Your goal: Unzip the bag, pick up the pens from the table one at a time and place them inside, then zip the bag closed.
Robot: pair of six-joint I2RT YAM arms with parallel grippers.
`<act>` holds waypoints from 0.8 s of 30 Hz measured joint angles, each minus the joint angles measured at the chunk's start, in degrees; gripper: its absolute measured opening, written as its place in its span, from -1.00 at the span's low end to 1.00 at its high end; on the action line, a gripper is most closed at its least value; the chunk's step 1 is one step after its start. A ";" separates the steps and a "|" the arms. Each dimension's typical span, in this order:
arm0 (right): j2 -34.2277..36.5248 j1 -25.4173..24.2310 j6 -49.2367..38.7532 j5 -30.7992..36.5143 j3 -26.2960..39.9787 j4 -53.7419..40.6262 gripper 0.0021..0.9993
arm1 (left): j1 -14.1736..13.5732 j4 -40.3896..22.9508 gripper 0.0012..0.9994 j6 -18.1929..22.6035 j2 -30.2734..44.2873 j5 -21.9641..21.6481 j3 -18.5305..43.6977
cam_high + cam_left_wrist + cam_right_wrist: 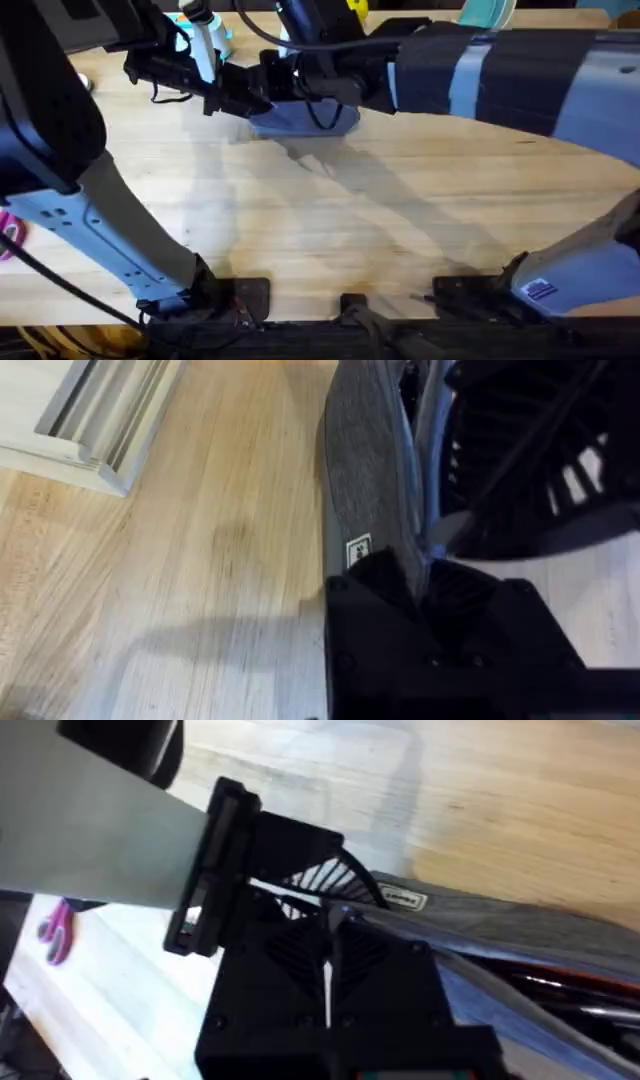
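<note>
The grey-blue bag [300, 120] is held up above the far middle of the table [400, 220], with both arms meeting over it. My left gripper [232, 95] is shut on one end of the bag [370, 470], just past a small white label [358, 550]. My right gripper [300, 78] sits right beside it on the bag's top edge. Its fingers [300, 990] are pressed together with a thin pale sliver between them, at the zipper line. The bag [520, 915] gapes along the zipper, and an orange pen [545, 982] shows inside the dark slit.
A white and teal bottle [200, 30], a yellow object [357, 8] and a teal item [490, 12] stand along the far edge. Pink scissors [10, 235] lie at the left edge. A pale slatted tray [90, 420] lies close to the bag's end.
</note>
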 joint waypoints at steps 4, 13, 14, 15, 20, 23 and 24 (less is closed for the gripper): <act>0.00 -1.66 -1.56 -0.82 0.88 -3.60 -0.94 | -0.02 0.02 -0.92 0.00 0.00 -0.16 0.00; -0.74 -14.49 -1.39 -5.20 1.51 -13.00 -0.94 | -0.33 0.87 -0.92 -0.04 0.00 -0.17 0.00; -0.74 -15.48 -1.35 -5.44 1.51 -13.39 -0.94 | -0.36 0.83 -0.92 -0.04 0.00 0.03 0.00; -0.74 -16.57 -1.33 -5.49 1.51 -14.05 -0.94 | -0.44 0.78 -0.92 -0.07 0.00 0.05 0.00; -0.74 -21.35 -1.18 -6.14 1.51 -17.43 -0.94 | -0.50 0.61 -0.92 -0.09 0.02 0.22 0.00; -0.74 -24.41 -1.13 -7.03 1.51 -19.93 -0.94 | -0.70 0.63 -0.92 -0.11 0.00 0.57 0.00; -0.74 -25.32 -1.08 -7.53 1.51 -20.76 -0.94 | -0.93 0.66 -0.92 -0.13 0.00 0.87 0.00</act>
